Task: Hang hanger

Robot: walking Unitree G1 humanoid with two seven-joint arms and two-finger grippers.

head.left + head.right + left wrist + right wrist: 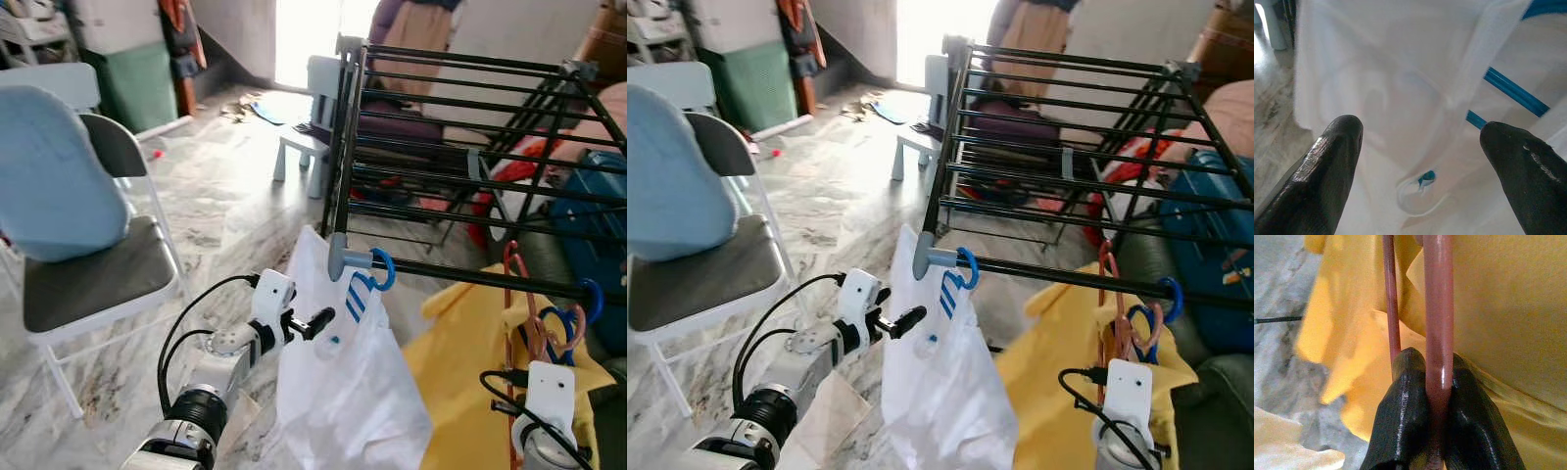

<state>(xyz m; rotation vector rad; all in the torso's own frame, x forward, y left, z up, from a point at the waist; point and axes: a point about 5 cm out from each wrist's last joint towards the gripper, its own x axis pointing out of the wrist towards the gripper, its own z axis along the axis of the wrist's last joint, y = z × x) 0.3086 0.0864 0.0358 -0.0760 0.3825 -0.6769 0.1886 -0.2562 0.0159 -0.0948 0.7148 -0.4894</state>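
A reddish hanger (1439,333) carrying a yellow garment (460,392) sits pinched in the right gripper (1436,431) jaws below the drying rack (470,176) (hook near the rail). It may snag neighbouring hooks. The left gripper (1420,161), jaws wide and empty, faces a white shirt (343,392).

Left gripper (1420,142) agape, right gripper (1430,382) clamped

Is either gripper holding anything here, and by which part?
Right gripper pinches the reddish hanger by its bar. Left gripper, open, faces the white garment.
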